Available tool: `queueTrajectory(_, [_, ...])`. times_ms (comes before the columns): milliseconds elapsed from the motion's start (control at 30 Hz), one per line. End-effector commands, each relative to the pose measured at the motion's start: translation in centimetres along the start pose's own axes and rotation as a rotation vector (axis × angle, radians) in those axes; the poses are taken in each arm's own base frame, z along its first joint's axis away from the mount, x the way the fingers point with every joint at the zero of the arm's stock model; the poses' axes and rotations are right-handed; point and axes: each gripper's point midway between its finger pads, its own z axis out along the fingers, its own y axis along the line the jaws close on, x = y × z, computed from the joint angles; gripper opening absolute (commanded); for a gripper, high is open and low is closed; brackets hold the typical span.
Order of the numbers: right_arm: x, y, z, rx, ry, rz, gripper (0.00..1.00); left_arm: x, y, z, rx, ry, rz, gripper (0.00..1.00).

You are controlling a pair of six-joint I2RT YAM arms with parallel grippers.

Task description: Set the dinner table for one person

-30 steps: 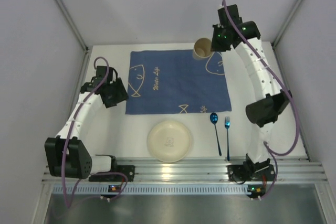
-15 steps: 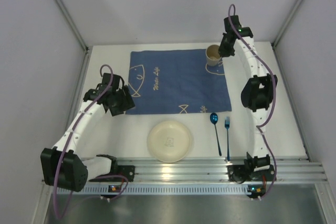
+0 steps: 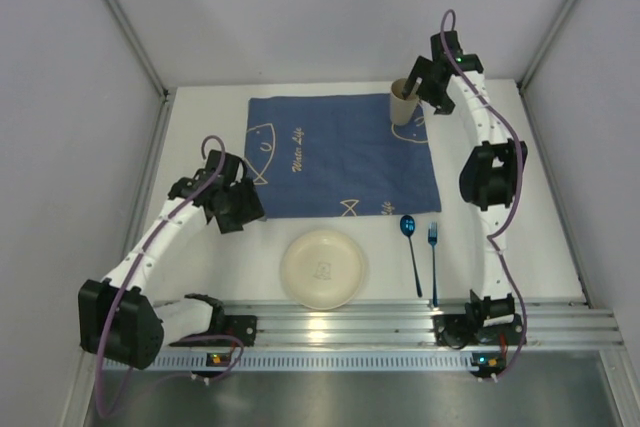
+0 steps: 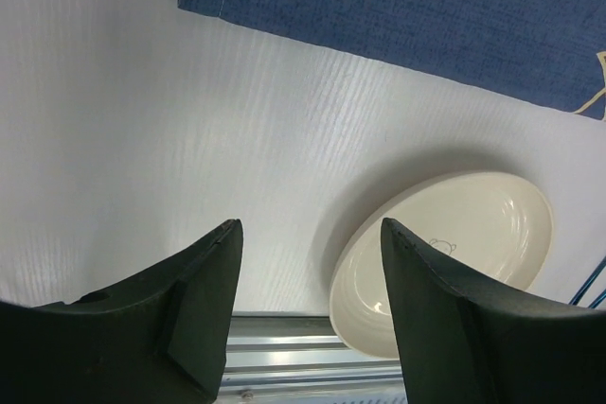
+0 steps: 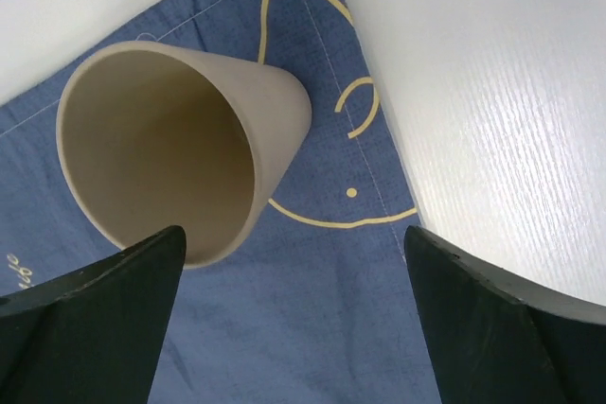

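A beige cup [image 5: 180,153] stands upright on the far right corner of the dark blue cloth [image 3: 340,157]. My right gripper [image 5: 294,243] hangs open just above and beside the cup, and its fingers touch nothing. In the top view that cup [image 3: 403,103] sits just left of the right gripper [image 3: 415,85]. A cream plate [image 3: 322,267] lies on the white dinner table [image 3: 205,112] near the front rail. My left gripper [image 4: 311,229] is open and empty over bare table left of the plate [image 4: 454,243]. It hovers by the cloth's near left corner in the top view [image 3: 240,215].
A blue spoon [image 3: 410,247] and a blue fork [image 3: 433,257] lie side by side right of the plate, handles toward the slotted aluminium rail [image 3: 350,322]. Grey walls close in the table on three sides.
My right gripper brought the cup rightward onto the cloth's far right corner, then opened and let it go. My left gripper moved nearer and rightward, toward the plate.
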Motion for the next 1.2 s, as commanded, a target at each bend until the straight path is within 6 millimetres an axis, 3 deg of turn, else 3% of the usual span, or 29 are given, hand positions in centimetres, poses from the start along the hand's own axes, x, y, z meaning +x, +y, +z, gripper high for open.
queueTrajectory(0, [-2.7,1.8,-0.8,-0.081,-0.083,0.022,1.0,0.3,-0.6,-0.7,0.04,-0.011,-0.015,0.65])
queueTrajectory(100, [-3.4,2.6,-1.9,-0.126,-0.101,0.023,1.0,0.4,-1.0,-0.6,0.067,0.001,0.005,0.65])
queueTrajectory(200, [-4.9,4.8,-4.5,-0.243,-0.148,0.014,1.0,1.1,-2.0,0.0,0.123,0.032,0.044,0.65])
queueTrajectory(367, [-8.1,7.1,-11.4,-0.39,-0.269,0.001,1.0,3.1,-2.7,2.0,0.172,0.081,0.094,0.64])
queueTrajectory(400, [-8.7,7.2,-13.4,-0.407,-0.296,0.001,1.0,3.6,-3.0,2.4,0.191,0.099,0.106,0.64])
queueTrajectory(500, [-8.5,6.2,-16.4,-0.409,-0.304,0.013,1.0,4.5,-4.0,3.3,0.236,0.13,0.125,0.64])
queueTrajectory(567, [-7.4,5.6,-17.4,-0.404,-0.279,0.017,1.0,4.9,-4.3,4.0,0.234,0.147,0.144,0.64])
queueTrajectory(700, [-2.9,3.5,-18.9,-0.383,-0.197,0.028,1.0,6.0,-4.9,6.0,0.24,0.191,0.179,0.63])
queueTrajectory(867, [1.1,0.7,-20.1,-0.322,-0.163,-0.008,1.0,7.0,-5.5,7.8,0.254,0.247,0.208,0.55])
queueTrajectory(933, [2.9,-1.1,-20.5,-0.284,-0.148,-0.017,1.0,7.5,-5.8,8.3,0.272,0.265,0.229,0.47])
queueTrajectory(1133, [8.0,-5.8,-20.2,-0.161,-0.083,-0.06,1.0,8.6,-6.6,9.4,0.31,0.318,0.254,0.11])
queueTrajectory(1167, [9.1,-6.7,-19.6,-0.138,-0.058,-0.069,1.0,8.6,-6.6,9.5,0.311,0.32,0.259,0.0])
